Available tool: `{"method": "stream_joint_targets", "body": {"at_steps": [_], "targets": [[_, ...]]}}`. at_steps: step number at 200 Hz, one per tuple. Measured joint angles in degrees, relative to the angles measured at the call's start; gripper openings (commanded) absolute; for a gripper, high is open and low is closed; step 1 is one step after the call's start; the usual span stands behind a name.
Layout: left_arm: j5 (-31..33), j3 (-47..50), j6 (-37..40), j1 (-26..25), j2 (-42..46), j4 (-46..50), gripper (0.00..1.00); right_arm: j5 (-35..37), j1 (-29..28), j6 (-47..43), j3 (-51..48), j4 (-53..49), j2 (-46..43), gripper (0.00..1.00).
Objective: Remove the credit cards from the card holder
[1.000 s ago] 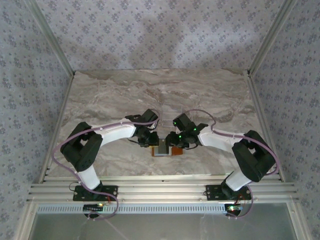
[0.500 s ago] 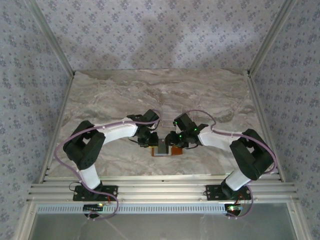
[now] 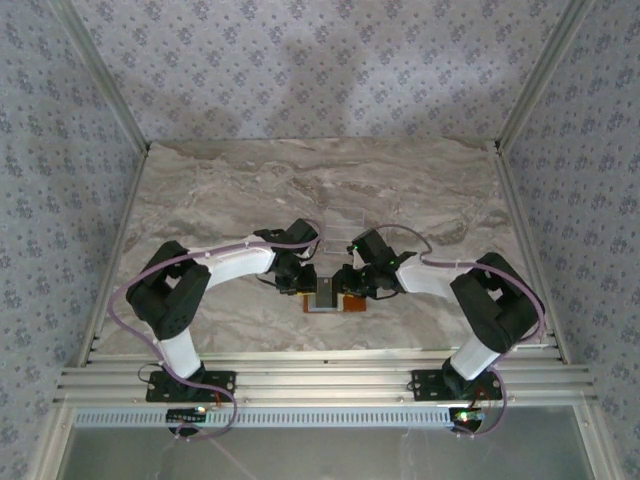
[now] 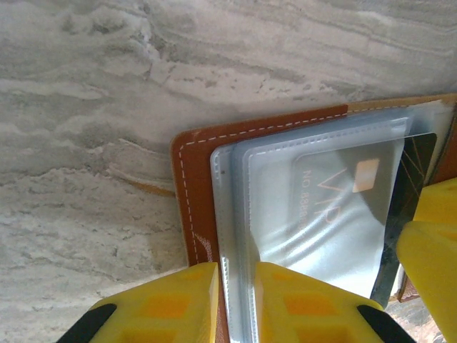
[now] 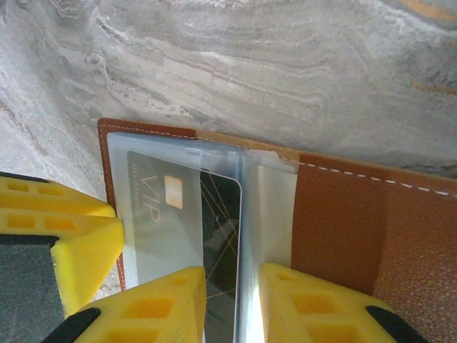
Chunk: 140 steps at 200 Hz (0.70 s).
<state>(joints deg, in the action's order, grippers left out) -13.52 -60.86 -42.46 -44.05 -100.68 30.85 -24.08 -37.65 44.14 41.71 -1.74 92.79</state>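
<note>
The card holder lies open on the marble between both grippers, orange-brown leather with clear plastic sleeves inside. A silvery credit card marked VIP sits in a sleeve. Its dark, uncovered end sticks out of the sleeve. My left gripper straddles the upright edge of the sleeves. My right gripper straddles the card's dark edge and the sleeve fold, with a narrow gap left between its jaws.
A faint clear tray lies on the marble table just behind the grippers. Patterned walls close in the back and both sides. Each gripper's yellow finger shows at the edge of the other's wrist view.
The right gripper's jaws have narrowed and its arm has shifted slightly towards the card holder. The left arm and the card holder have stayed put.
</note>
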Motion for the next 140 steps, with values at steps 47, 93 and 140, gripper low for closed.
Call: {"method": "stream_joint_targets", "body": {"at_steps": [47,93,140], "targets": [[0.0,0.0,0.0,0.0,-0.2,0.0,0.21,-4.2,1.7,1.5,-2.8,6.4,1.0,0.22],[0.0,0.0,0.0,0.0,-0.2,0.1,0.21,-7.3,2.9,3.2,-5.0,11.9,1.4,0.20],[0.0,0.0,0.0,0.0,-0.2,0.1,0.21,-8.8,3.1,3.7,-6.2,15.1,1.6,0.20]]}}
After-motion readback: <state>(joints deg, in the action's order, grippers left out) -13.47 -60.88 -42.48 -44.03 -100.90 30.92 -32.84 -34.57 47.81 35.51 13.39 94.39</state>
